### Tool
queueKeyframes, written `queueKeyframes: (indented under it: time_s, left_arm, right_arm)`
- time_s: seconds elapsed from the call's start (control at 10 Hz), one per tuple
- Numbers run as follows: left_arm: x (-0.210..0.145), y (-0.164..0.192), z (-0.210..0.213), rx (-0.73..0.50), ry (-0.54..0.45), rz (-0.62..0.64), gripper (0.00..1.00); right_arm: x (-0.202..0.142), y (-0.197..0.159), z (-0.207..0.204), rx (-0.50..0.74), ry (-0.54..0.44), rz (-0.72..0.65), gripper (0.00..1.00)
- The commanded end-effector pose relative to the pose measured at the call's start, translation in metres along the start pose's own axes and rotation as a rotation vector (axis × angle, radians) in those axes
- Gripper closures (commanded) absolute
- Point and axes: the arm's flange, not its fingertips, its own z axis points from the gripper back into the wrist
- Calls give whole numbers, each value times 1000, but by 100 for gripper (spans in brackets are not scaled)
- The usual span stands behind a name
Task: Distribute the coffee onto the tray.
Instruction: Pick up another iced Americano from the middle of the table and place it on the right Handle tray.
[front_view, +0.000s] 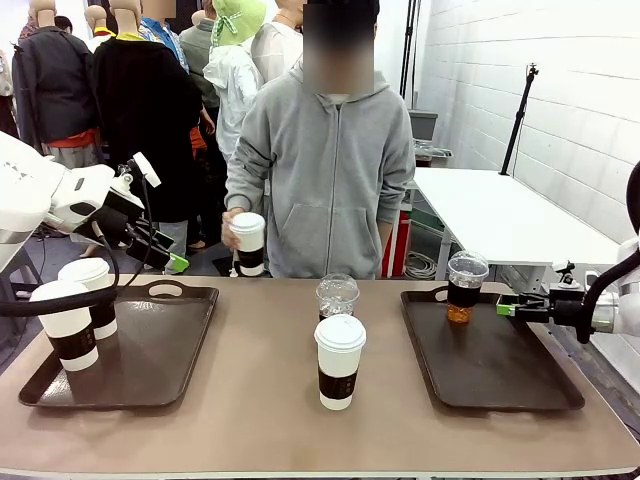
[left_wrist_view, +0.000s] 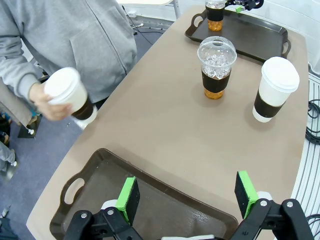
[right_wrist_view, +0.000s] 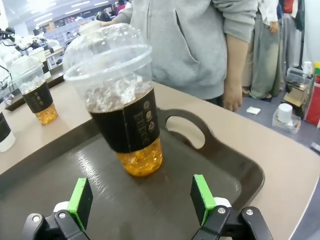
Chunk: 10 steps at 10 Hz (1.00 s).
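From the front, the left tray (front_view: 160, 350) carries the first paper cup (front_view: 68, 325) and the second paper cup (front_view: 90, 285) near its left end. The arm's dark cable crosses both and hides part of each. The left claw (front_view: 172, 260) hangs above that tray's far edge, seen side-on, so its opening is hard to judge here. On the middle of the desk (front_view: 250, 400) stands the third paper cup (front_view: 340, 360), covering the lower part of the clear cup (front_view: 337, 295) just behind it. The right tray (front_view: 500, 370) holds the iced cup (front_view: 466, 287) at its far end, with the right claw (front_view: 508, 309) low and just beside it. Across the desk, the person's hand (front_view: 232, 228) holds the fourth paper cup (front_view: 248, 243) beyond the desk's edge.

In the left wrist view, the left claw is released, its green pads wide apart over the left tray's bare floor with nothing between them. A sliver of white lid shows at the bottom edge, too cut off to tell which cup it belongs to. The fourth paper cup is slightly blurred in the hand. The top edge crops the iced cup.

In the right wrist view, the right claw is released too. The iced cup stands on the right tray just ahead of the spread pads, touching neither. The clear cup is on the desk at the left, and the picture's left edge cuts off most of the third paper cup.
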Motion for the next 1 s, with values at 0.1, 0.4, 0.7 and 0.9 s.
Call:
queueKeyframes:
  time_s: [0.1, 0.4, 0.7, 0.9]
  left_arm:
    - [-3, 4, -2, -9, -24, -18, 0]
    - [-3, 4, -2, -9, -24, -18, 0]
    - [-3, 4, -2, -9, -24, -18, 0]
    - [-3, 4, -2, -9, -24, -18, 0]
  right_arm:
    - [-4, 39, 7, -7, 22, 13, 0]
    - [-5, 67, 11, 63, 52, 11, 0]
    - [-6, 95, 9, 133, 73, 41, 0]
    - [-5, 111, 4, 164, 76, 71, 0]
